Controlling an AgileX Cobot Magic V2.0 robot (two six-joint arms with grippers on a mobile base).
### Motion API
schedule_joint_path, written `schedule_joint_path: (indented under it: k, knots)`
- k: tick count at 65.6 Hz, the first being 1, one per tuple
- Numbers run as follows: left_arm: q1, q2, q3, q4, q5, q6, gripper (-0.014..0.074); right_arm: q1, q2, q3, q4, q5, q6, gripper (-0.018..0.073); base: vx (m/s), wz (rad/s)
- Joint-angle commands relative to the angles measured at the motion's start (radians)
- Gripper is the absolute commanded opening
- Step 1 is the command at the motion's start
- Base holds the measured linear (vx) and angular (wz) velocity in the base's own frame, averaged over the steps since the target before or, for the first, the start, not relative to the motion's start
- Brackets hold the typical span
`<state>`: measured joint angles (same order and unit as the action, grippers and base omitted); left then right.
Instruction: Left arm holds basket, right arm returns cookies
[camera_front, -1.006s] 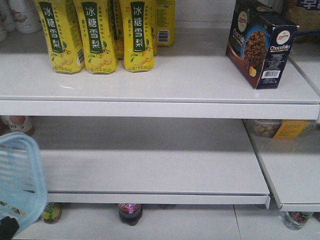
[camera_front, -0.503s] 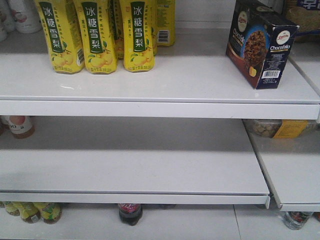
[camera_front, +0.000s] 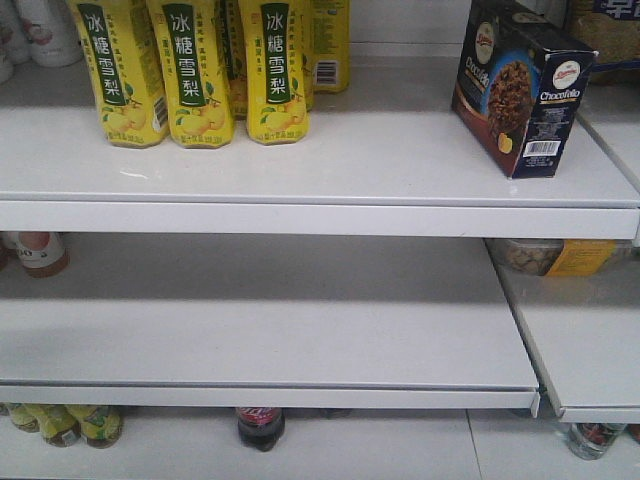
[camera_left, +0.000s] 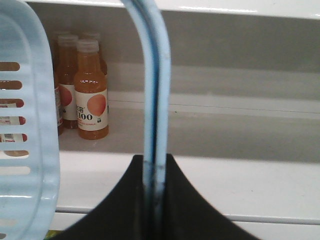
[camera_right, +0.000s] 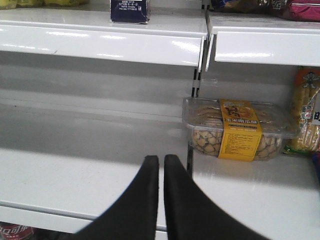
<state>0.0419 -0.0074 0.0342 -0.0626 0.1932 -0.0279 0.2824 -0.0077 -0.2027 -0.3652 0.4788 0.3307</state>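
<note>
On the upper shelf (camera_front: 330, 165), toward its right end, the cookies (camera_front: 520, 85) stand upright with one corner turned toward the front, the barcode panel facing right and the chocolate cookie picture facing left; nothing touches the carton. At the left of the same shelf stands a cluster of yellow drink bottles (camera_front: 195, 70), well apart from the carton. The middle shelf (camera_front: 270, 330) below lies bare across most of its width. In the left wrist view, the left gripper (camera_left: 152, 192) has its black fingers (camera_left: 117, 200) clamped on a thin light blue handle (camera_left: 152, 90) of the basket (camera_left: 25, 125), whose slotted wall fills the left edge of that view; orange juice bottles (camera_left: 90, 90) stand on a shelf behind it. In the right wrist view, the right gripper (camera_right: 159, 162) shows its two black fingers (camera_right: 142, 192) drawn nearly together with only a thin slit between them, holding nothing, low in front of the middle shelf. A clear tub of biscuits with a yellow label (camera_right: 237, 127) sits on the neighbouring shelf to the right.
</note>
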Motion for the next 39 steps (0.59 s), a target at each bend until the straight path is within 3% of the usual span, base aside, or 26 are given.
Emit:
schedule_joint_path:
  k: [1,22,39]
  knots:
    - [-0.002,-0.019,-0.029,0.017,-0.112,0.019,-0.0003,-0.003,0.014,-0.026,-0.021,-0.069,-0.008,-0.0006,0.0,0.0]
    - [-0.052,-0.019,-0.029,0.017,-0.107,0.019,-0.0003,-0.003,0.014,-0.026,-0.021,-0.069,-0.008,-0.0006,0.0,0.0]
    - [-0.053,-0.018,-0.031,0.017,-0.107,0.019,-0.0003,-0.003,0.014,-0.026,-0.021,-0.069,-0.008,-0.0006,0.0,0.0]
